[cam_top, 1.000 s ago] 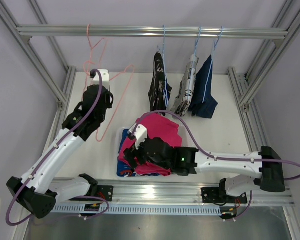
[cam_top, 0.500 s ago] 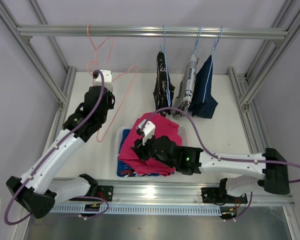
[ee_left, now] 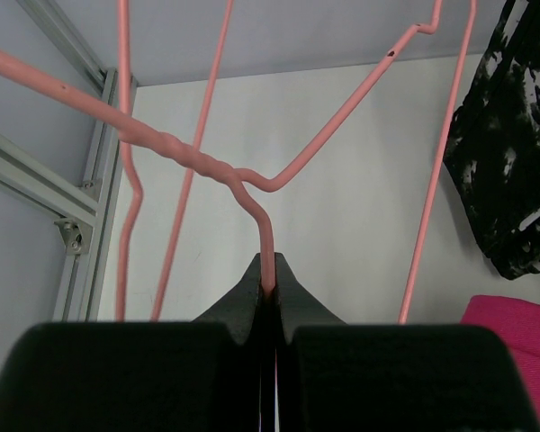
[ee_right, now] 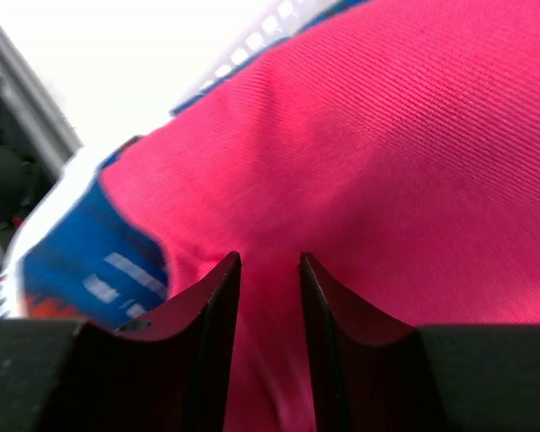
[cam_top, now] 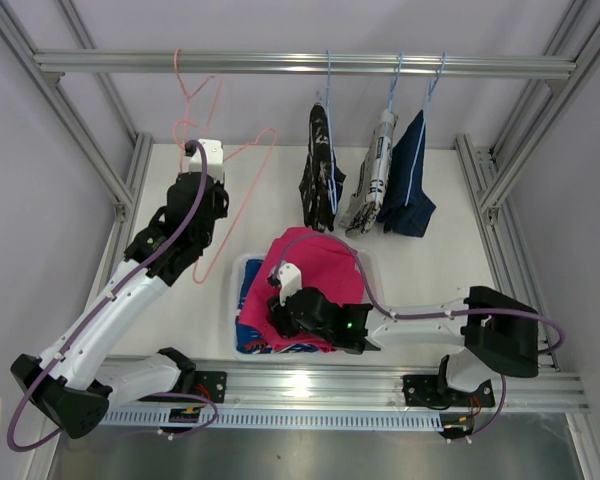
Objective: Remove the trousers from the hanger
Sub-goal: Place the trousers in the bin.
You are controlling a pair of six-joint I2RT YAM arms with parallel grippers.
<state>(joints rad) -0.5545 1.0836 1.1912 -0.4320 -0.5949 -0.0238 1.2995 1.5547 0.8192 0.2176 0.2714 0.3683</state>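
Closest to the arms, the right gripper hangs low over a white plastic basket on the white table. Its two black fingers stand a little way apart. The plain pink cloth trousers show in the gap, but I cannot tell if the fingers pinch the cloth or only hover just above it. The pink trousers lie on top in the basket. Under them, at the left side, peek out the blue cloth trousers with a red and white pattern. Farther back on the left, the left gripper is pressed tight on a thin pink wire hanger, with the wire squeezed between its fingertips. No clothes hang on that hanger. At the back, a long silver metal rail runs across. Three thin blue wire hangers hook over it, close together. From left to right they hold the black trousers with a white pattern, the white trousers with black print and the dark blue denim trousers.
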